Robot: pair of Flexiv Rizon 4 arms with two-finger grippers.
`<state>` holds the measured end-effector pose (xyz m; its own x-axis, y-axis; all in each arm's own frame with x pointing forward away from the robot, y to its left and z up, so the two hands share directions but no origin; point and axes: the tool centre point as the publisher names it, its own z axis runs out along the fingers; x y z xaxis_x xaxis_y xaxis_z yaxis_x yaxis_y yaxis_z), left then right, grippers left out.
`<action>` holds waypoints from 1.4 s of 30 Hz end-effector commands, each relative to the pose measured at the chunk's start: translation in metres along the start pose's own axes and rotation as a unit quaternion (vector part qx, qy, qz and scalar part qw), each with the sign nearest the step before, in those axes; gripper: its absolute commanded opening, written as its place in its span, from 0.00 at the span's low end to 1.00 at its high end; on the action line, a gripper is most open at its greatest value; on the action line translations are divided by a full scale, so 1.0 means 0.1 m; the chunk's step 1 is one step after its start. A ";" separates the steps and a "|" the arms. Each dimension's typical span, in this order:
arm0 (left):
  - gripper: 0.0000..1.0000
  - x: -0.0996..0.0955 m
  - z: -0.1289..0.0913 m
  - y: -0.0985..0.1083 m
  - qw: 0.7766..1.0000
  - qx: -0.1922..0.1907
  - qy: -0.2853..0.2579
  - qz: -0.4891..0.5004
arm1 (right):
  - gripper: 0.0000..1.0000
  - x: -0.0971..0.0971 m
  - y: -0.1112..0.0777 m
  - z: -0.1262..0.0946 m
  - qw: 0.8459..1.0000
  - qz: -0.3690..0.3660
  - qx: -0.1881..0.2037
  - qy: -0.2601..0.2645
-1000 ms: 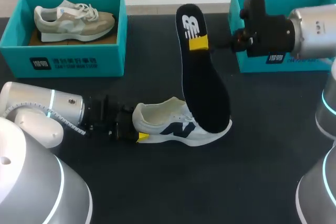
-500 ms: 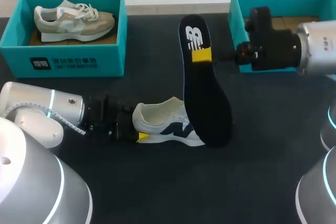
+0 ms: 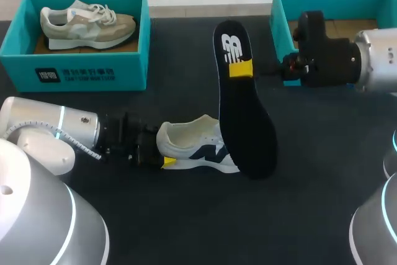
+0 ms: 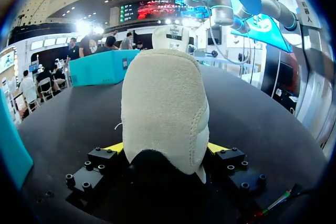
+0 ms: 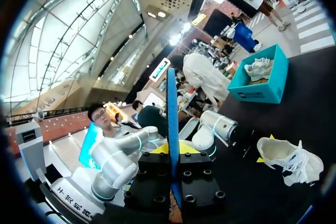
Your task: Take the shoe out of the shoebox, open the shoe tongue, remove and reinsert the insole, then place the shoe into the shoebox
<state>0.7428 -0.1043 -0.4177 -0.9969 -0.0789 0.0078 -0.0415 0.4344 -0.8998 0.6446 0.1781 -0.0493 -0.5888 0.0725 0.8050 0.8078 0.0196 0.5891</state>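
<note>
**Insole out, shoe held at the heel**

- The left fingers point(image 3: 167, 162) are clamped on the heel of the shoe point(image 3: 197, 147), lower centre of the head view. The left wrist view has a yellow tip on each side of the heel.
- The shoe lies on its sole on the dark surface point(image 3: 186, 228), toe toward the right.
- The right fingers point(image 3: 240, 68) come in from the upper right and pinch the insole point(image 3: 245, 119) near its heel end. The right wrist view shows it edge-on between the tips.
- The insole is off the surface and slanted. Its heel end is up at centre top and its toe end is down over the shoe's toe, hiding it. I cannot tell whether the two touch.
- The right box point(image 3: 279, 26), upper right, sits behind my right arm.
- The left box point(image 3: 74, 69), upper left, holds a second shoe point(image 3: 87, 22).
</note>
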 end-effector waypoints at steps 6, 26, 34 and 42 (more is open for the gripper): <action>0.00 0.02 0.05 0.04 1.000 -0.001 0.001 0.000 | 0.00 0.01 0.01 0.02 1.000 -0.002 0.002 0.000; 0.00 0.02 0.05 0.04 1.000 -0.001 0.001 0.000 | 0.00 0.00 0.01 0.03 1.000 -0.006 -0.002 0.002; 0.00 0.02 0.05 0.04 1.000 -0.001 0.001 0.000 | 0.00 0.00 0.01 0.03 1.000 -0.006 -0.002 0.002; 1.00 0.05 -0.04 -0.02 1.000 -0.004 0.006 0.005 | 0.00 0.00 0.01 0.03 1.000 -0.006 -0.002 0.002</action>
<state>0.7409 -0.1043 -0.4165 -0.9977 -0.0671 0.0011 -0.0306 0.4398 -0.8976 0.6453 0.1780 -0.0483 -0.6003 0.0633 0.7973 0.7994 0.0161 0.6006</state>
